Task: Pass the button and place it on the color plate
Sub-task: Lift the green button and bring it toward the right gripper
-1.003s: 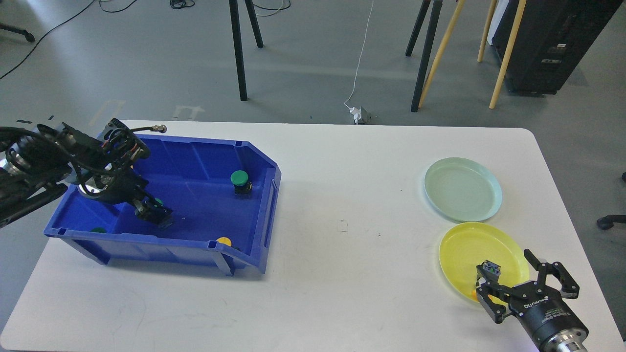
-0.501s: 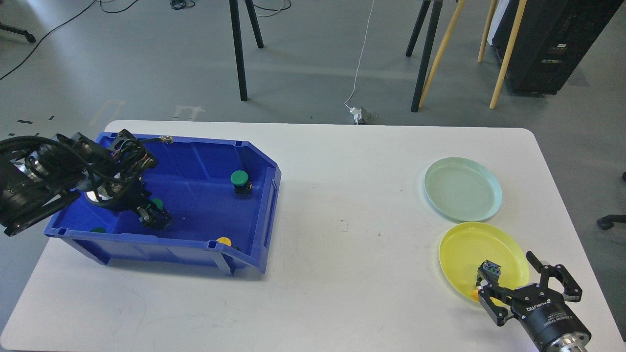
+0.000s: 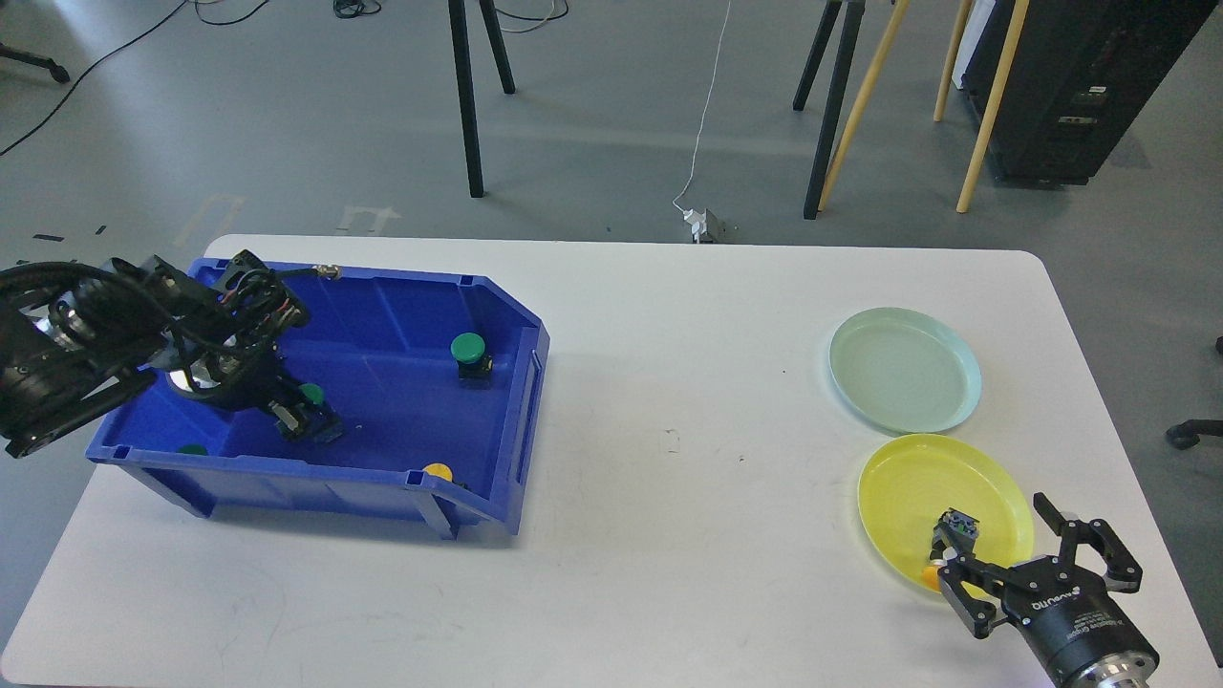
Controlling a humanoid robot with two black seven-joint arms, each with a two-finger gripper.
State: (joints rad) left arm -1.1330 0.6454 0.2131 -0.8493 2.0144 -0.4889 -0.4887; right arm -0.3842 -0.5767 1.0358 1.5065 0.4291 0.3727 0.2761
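A yellow-capped button lies on its side on the yellow plate at the front right. My right gripper is open and empty just in front of it, at the plate's near rim. My left gripper is down inside the blue bin, right at a green button. Its fingers are dark and I cannot tell whether they grip it. Another green button stands in the bin's right part. A third green button and a yellow one sit by the bin's front wall.
A pale green plate lies behind the yellow one, with nothing on it. The white table has bare surface between the bin and the plates. Stand legs and cables are on the floor behind the table.
My left arm dropped lower into the bin and settled at the green button. My right gripper drew back a little toward the front edge, away from the yellow button.
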